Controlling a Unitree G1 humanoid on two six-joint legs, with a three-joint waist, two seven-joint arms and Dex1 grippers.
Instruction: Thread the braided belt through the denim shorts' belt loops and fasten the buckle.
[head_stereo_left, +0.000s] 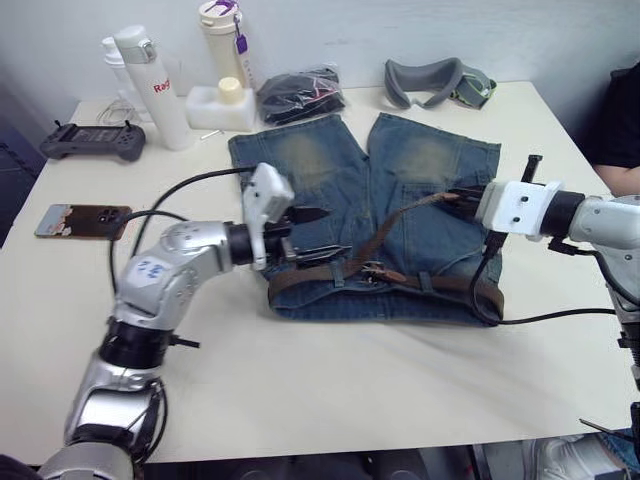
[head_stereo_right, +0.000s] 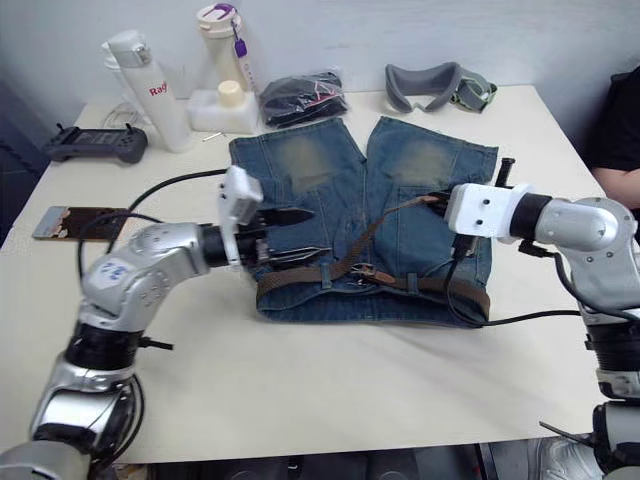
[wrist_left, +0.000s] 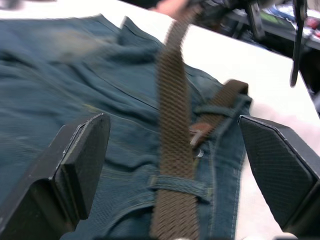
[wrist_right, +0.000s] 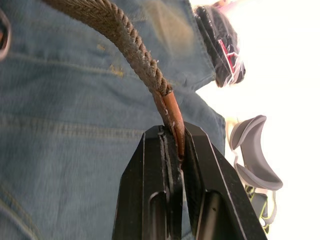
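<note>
Two tools work here: my right tool (wrist_right: 172, 150) is clenched on the braided belt's (head_stereo_left: 400, 215) leather tip, my left tool (head_stereo_left: 318, 232) gapes apart over the waistband. The belt lies through the belt loops (wrist_left: 179, 184) of the denim shorts (head_stereo_left: 310, 165), its buckle (head_stereo_left: 374, 272) at 6 o'clock from the centre. I judge fastening comes next: guide the tip to the buckle.

My right gripper (wrist_right: 173, 145) pinches the braided belt (wrist_right: 130, 42) by its leather tip, over the denim shorts (wrist_right: 65, 130); a black cloth bundle (wrist_right: 222, 45) and grey goggles (wrist_right: 252, 155) lie beyond the hem
</note>
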